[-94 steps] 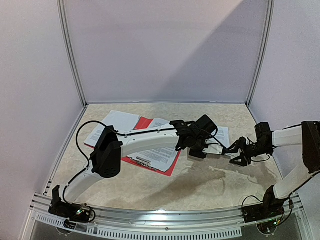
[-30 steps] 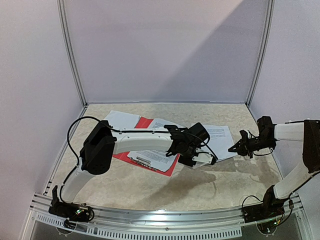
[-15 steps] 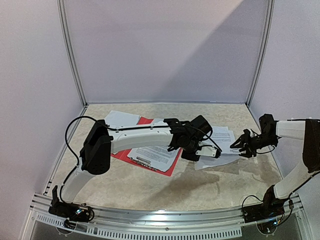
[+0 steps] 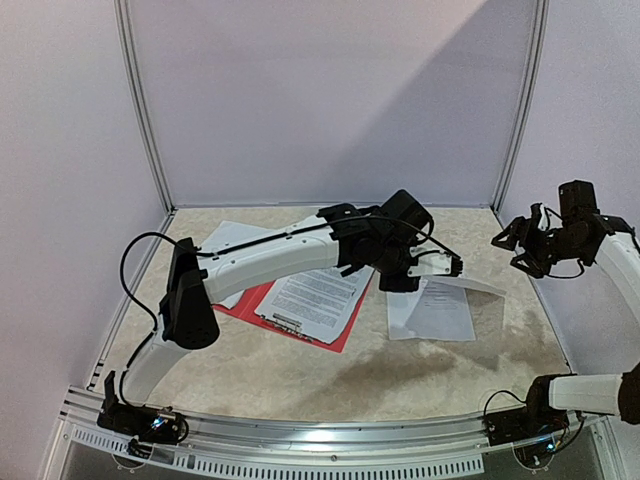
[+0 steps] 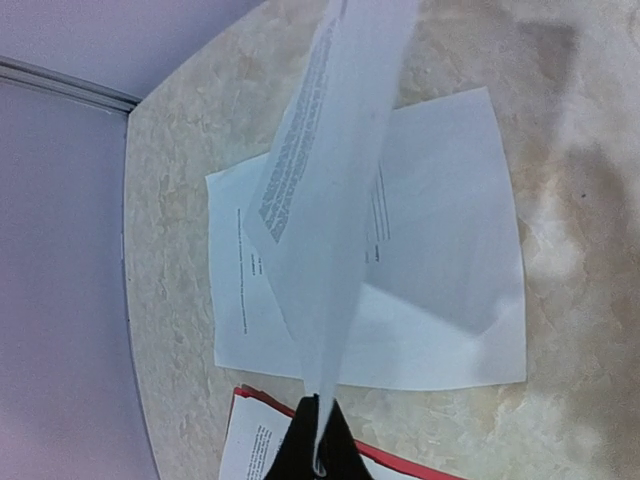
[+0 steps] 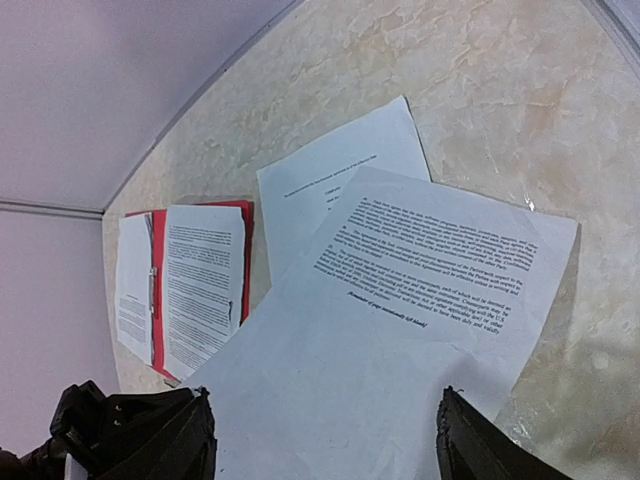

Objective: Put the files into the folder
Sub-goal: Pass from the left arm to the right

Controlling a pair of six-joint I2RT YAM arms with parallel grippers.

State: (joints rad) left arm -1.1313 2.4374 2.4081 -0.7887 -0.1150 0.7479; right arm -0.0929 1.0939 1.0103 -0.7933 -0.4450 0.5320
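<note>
Left pincer (image 4: 447, 268) clamped tight on the edge of one thin white paper sheet printed with small black text (image 4: 480, 286). The sheet is held clear of the beige marbled table (image 4: 300, 385) and runs out beyond the fingertips; in the left wrist view it stands nearly edge-on.

Directly under that pincer and a little beyond it, more white printed paper (image 4: 435, 312) lies flat on the table; whether it is one sheet or an overlapping pair I cannot tell.

Back along the left arm from the pincer lies the flat red plastic folder (image 4: 243, 303) — open, flat on the table, printed pages (image 4: 320, 298) resting on it, a small silver clip (image 4: 288, 321) at its near edge; it is apart from the held sheet.

Right pincer (image 4: 520, 245) has its jaws wide apart and holds nothing; it is raised above the table, well to the right of the left pincer. The held sheet's free end points toward it without touching.
</note>
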